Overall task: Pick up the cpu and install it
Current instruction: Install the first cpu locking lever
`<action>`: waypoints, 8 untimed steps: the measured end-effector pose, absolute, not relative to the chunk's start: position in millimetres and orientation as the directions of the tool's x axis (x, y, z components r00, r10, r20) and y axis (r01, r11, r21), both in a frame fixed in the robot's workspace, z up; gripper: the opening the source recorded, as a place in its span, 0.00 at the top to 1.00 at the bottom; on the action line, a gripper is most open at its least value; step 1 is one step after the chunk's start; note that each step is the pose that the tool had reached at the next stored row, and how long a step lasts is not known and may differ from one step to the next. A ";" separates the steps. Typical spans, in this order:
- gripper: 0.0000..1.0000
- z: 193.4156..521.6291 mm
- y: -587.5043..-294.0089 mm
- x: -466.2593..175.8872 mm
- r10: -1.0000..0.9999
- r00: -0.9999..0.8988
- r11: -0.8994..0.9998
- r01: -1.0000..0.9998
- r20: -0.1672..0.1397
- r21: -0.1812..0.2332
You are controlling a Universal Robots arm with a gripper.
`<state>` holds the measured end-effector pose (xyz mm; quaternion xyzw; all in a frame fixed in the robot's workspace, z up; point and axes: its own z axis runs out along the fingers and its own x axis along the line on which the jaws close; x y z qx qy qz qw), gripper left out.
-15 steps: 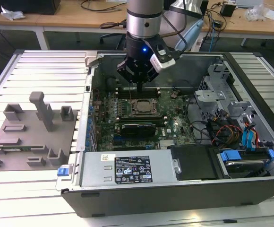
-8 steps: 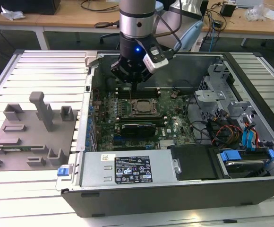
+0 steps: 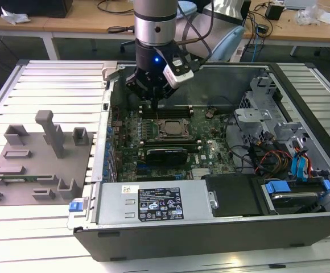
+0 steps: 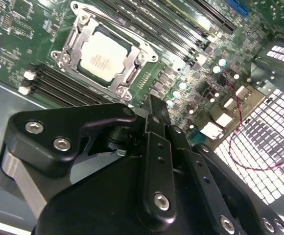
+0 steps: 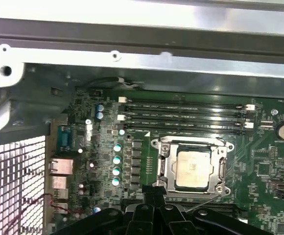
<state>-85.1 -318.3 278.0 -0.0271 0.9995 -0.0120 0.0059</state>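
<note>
**Chip seated in its socket, gripper closed above it**

Nearest in the exterior view runs the dark metal wall of the open computer case [image 3: 210, 242]. Just inside it lies a grey metal power supply box with a white label [image 3: 153, 203]. On the slatted table to the exterior view's left of the case sits a grey plastic fixture plate with raised blocks [image 3: 40, 165].

Further in lies the green motherboard [image 3: 210, 142]. Near its middle, the second wrist view shows the cpu [image 4: 104, 55], a small flat square chip with a silvery-white metal top. It lies flat inside the silver metal socket frame [image 4: 78, 36], and the frame's bars border it on every side. Long black memory slots [image 5: 186, 115] run just beside the socket.

The black gripper [image 3: 153, 105] hangs over the board just past the socket, its tip near the socket frame's far edge and clear of the chip. Its fingers [image 4: 154, 110] look drawn together with nothing between them.

Behind the case stand wooden desks [image 3: 85, 20] strewn with cables.
</note>
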 end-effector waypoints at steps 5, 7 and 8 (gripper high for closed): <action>0.89 276.3 -318.3 -90.3 -0.054 -0.998 0.998 -0.054 -0.013 0.013; 0.89 276.3 -318.3 -90.6 -0.054 -0.998 0.998 -0.054 -0.014 0.017; 0.89 276.2 -318.3 -90.5 -0.054 -0.998 0.998 -0.054 -0.014 0.017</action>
